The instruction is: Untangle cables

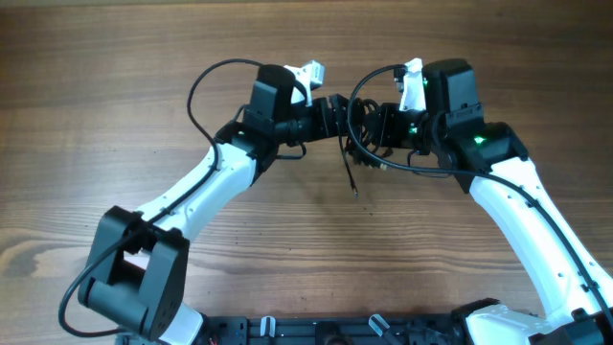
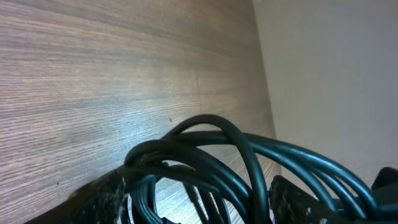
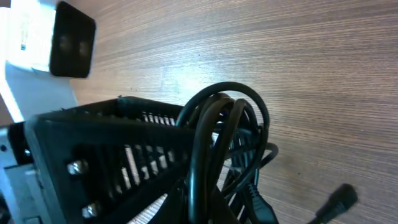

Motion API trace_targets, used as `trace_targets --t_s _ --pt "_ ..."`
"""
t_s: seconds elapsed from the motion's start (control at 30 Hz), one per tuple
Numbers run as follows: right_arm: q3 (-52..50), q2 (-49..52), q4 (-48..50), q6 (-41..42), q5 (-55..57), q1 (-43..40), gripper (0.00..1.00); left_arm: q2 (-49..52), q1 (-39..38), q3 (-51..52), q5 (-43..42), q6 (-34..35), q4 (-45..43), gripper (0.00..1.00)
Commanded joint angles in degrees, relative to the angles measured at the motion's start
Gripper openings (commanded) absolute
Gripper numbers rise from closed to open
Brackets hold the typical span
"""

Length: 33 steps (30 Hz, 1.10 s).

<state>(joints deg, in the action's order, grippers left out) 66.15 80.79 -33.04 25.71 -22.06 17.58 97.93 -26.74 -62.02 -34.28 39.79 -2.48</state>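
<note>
Once clamped on the cable bundle [image 1: 358,123] from both sides — left tool [image 1: 337,113], right tool [image 1: 381,125] — could just cinch it tighter if yanked straight apart.

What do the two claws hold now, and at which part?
The left claw holds nothing yet, still part open around the bundle's loops. The right claw grips the same bundle by its loops.

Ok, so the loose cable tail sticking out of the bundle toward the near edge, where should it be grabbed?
Probably the straight stretch of the tail, just short of its tip, coming down from above and closing across the cord. It runs alone there, away from the crowded loops of the bundle.
</note>
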Motion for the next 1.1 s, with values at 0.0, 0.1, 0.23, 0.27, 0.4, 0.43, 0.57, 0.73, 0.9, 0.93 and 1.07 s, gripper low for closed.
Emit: trace_targets --t_s 0.0,0.1,0.23,0.27,0.4,0.43,0.57,0.73,0.9,0.93,1.07 --pt "0.92 0.37 0.37 0.39 -1.90 0.26 0.04 1.01 -0.70 -0.68 1.40 -0.11 -0.31 0.76" --pt "0.92 0.37 0.37 0.39 -2.05 0.26 0.04 1.25 -0.81 -0.68 1.40 -0.11 -0.28 0.73" --pt "0.92 0.37 0.59 0.37 -2.03 0.24 0.04 2.10 -0.81 -0.68 1.40 -0.11 -0.26 0.59" --pt "0.92 0.37 0.76 0.42 -2.05 0.24 0.04 2.27 -0.81 -0.68 1.42 -0.11 -0.09 0.56" --pt "0.92 0.37 2.43 1.07 -1.90 -0.02 0.04 2.27 -0.79 -0.68 1.42 -0.13 0.17 0.38" --pt "0.92 0.37 2.56 2.47 -1.46 -0.55 0.04 2.27 -0.79 -0.68 1.42 -0.15 0.17 0.33" --pt "0.92 0.35 2.27 4.74 -0.85 -3.96 0.04 2.27 -0.55 -0.68 1.86 -1.62 0.17 0.04" --pt "0.92 0.35 0.76 4.85 -0.94 -10.99 0.04 2.27 2.51 -0.68 1.81 -4.70 0.66 0.04" --pt "0.92 0.35 -0.94 2.56 -0.44 -12.79 0.04 2.27 6.75 -0.68 0.70 -4.90 0.61 0.04" --pt "0.92 0.35 -1.11 2.60 0.72 -12.81 0.04 2.25 7.69 -0.68 0.70 -4.90 0.59 0.04" --pt "0.92 0.35 -1.18 2.86 2.82 -14.32 0.04 1.25 11.67 -0.68 -1.95 -7.50 0.83 0.04"
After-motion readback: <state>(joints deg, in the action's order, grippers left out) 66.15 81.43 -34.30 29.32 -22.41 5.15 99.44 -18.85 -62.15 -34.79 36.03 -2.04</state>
